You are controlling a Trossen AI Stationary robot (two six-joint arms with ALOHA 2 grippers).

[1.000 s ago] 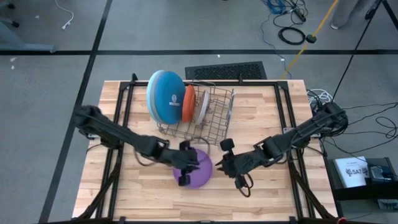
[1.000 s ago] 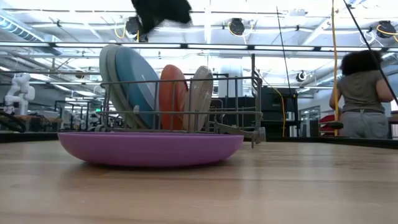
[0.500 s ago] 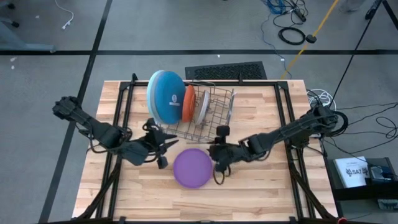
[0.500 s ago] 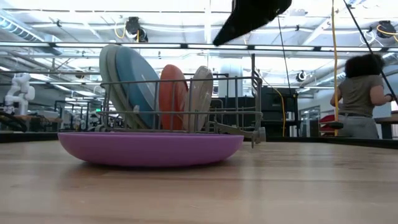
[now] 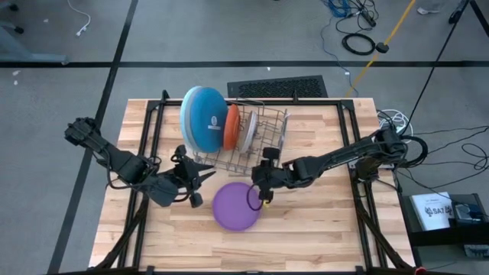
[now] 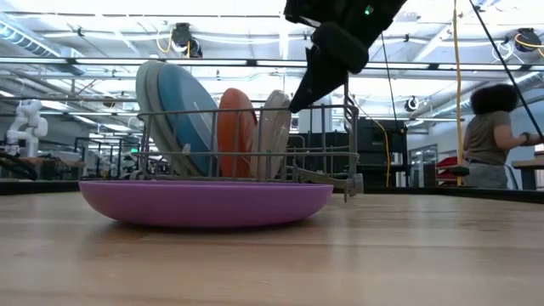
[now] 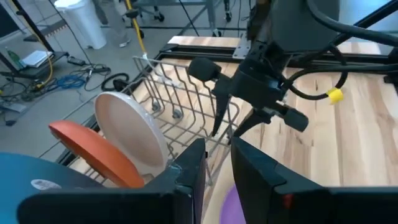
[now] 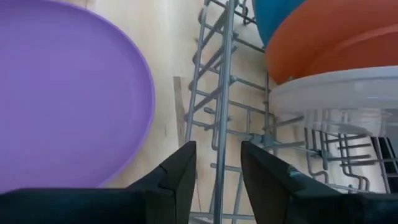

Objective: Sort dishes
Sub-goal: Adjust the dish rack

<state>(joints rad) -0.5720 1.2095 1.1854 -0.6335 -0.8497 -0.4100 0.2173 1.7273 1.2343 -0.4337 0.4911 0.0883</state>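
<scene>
A purple plate [image 5: 236,205] lies flat on the wooden table, just near of the grey wire rack [image 5: 252,145]. In the rack, two large blue plates [image 5: 205,118], an orange plate [image 5: 231,127] and an off-white plate [image 5: 246,128] stand on edge between the wires. My right gripper [image 5: 261,195] hangs part open over the rack's near edge [image 8: 224,118], slanting down and touching nothing. My left gripper [image 5: 200,183] is raised to the left of the purple plate. It points toward the rack, with a narrow gap between its fingers [image 7: 216,168] and nothing in it.
The rack's right half [image 5: 271,134] has free slots. Bare tabletop lies to the right [image 5: 328,214] and at the near left [image 5: 153,237]. A black frame runs along the table's sides [image 5: 353,153]. A person [image 6: 489,127] stands in the room beyond the table.
My left gripper has risen off the purple plate and drawn back toward the table's left edge, tipping up nearer to level. My right gripper has come down and toward the left, to the rack's near edge. The purple plate has stayed in place.
</scene>
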